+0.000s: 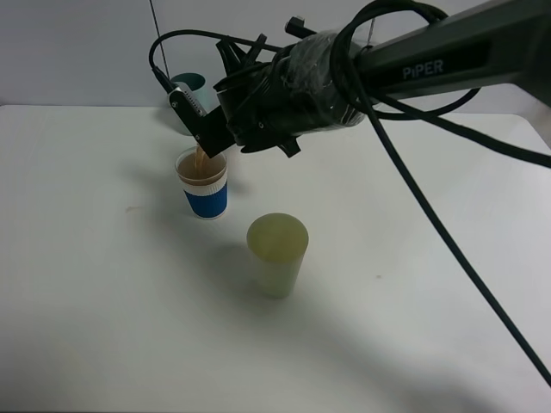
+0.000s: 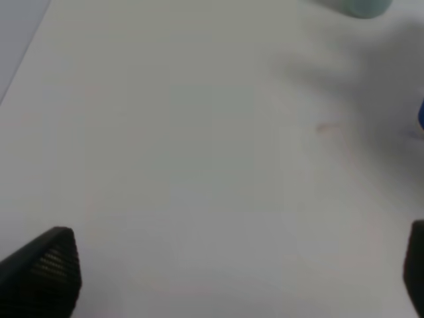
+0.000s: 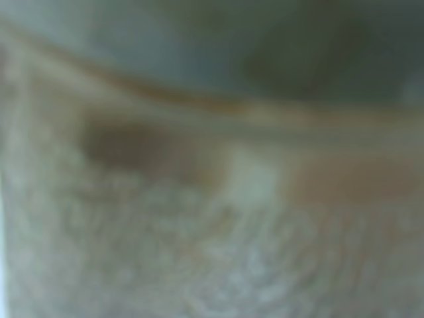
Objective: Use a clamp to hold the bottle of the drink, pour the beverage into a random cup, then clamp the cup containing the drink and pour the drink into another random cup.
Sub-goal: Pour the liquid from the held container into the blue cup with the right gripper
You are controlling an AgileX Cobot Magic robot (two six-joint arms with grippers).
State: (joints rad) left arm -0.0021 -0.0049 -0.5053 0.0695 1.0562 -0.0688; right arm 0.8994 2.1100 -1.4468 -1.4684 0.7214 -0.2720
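My right gripper (image 1: 205,120) is shut on the drink bottle, tilted over a white cup with a blue band (image 1: 203,184). A brown stream (image 1: 201,158) runs from the bottle into this cup, which holds brown drink near its rim. The bottle is mostly hidden by the gripper in the high view. It fills the right wrist view as a blurred close-up (image 3: 212,199) with brown liquid inside. A pale yellow-green cup (image 1: 277,254) stands upright in front and to the right. My left gripper (image 2: 232,271) is open over bare table and is out of the high view.
A teal cup (image 1: 188,86) stands at the back behind the right gripper and shows in the left wrist view (image 2: 361,6). The right arm (image 1: 413,64) and its black cable (image 1: 448,241) cross the right side. The white table (image 1: 103,301) stretches left and forward.
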